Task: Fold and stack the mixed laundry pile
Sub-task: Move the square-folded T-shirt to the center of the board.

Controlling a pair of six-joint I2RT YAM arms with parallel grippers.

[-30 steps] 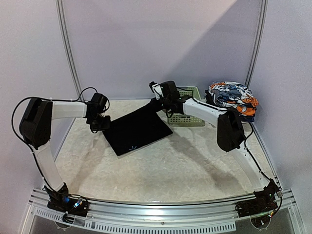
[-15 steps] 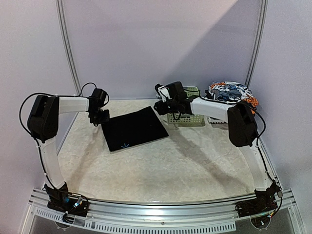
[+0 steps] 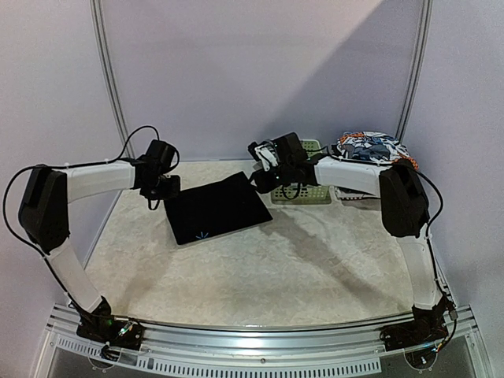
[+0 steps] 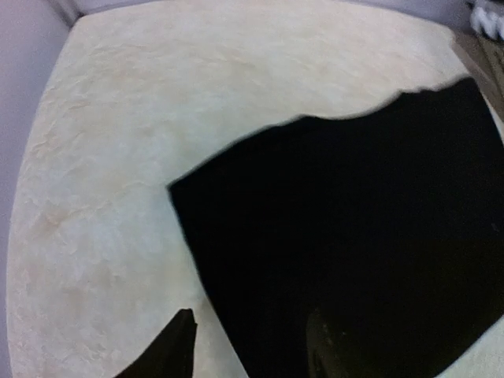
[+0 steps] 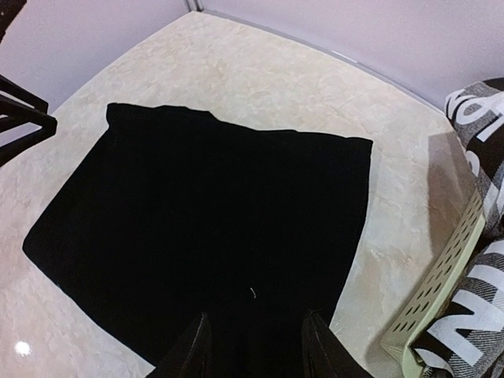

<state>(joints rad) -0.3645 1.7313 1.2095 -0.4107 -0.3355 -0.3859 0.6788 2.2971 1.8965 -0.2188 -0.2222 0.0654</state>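
Black cloth (image 3: 216, 209) lies flat on the table (image 3: 276, 268) as a tidy rectangle, spread in the middle where both arms can reach it. The left gripper (image 3: 160, 197) hangs just over its far left corner and the right gripper (image 3: 262, 175) over its far right corner, one to each corner, likely so that an edge can be lifted evenly. Both wrist views show the jaws parted with nothing between them, and the cloth rests loose beneath. Just beside the right corner stands the pale green basket (image 5: 437, 303) with the checked shirt (image 5: 472, 118) draped in it, seemingly waiting its turn. The printed pieces (image 3: 374, 150) sit bunched at the far right, well apart from the cloth, probably so that they do not tangle with the fold.
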